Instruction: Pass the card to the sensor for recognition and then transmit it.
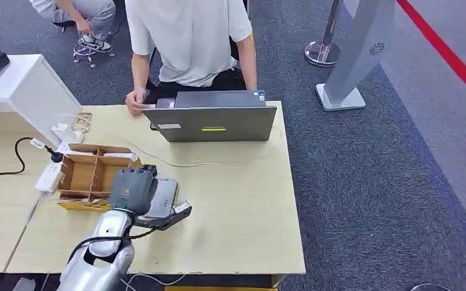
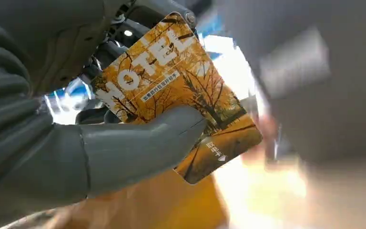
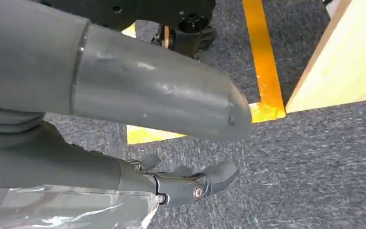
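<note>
In the head view, the left hand (image 1: 147,195) hovered over the wooden table (image 1: 236,206), just beside the wooden compartment box (image 1: 91,176), on the side toward the laptop (image 1: 218,121) where a person (image 1: 188,36) sat. The wrist camera on its black mount jutted from the hand away from the box.

In the left wrist view, the hotel key card (image 2: 181,95) was pinched flat between the grey thumb (image 2: 143,148) and darker fingers behind, its printed face kept exposed, probably so a sensor could read it. No sensor was clearly identifiable.

In the right wrist view, the right hand (image 3: 171,143) hung over grey carpet (image 3: 314,157) near the table's edge, fingers loosely apart, holding nothing.
</note>
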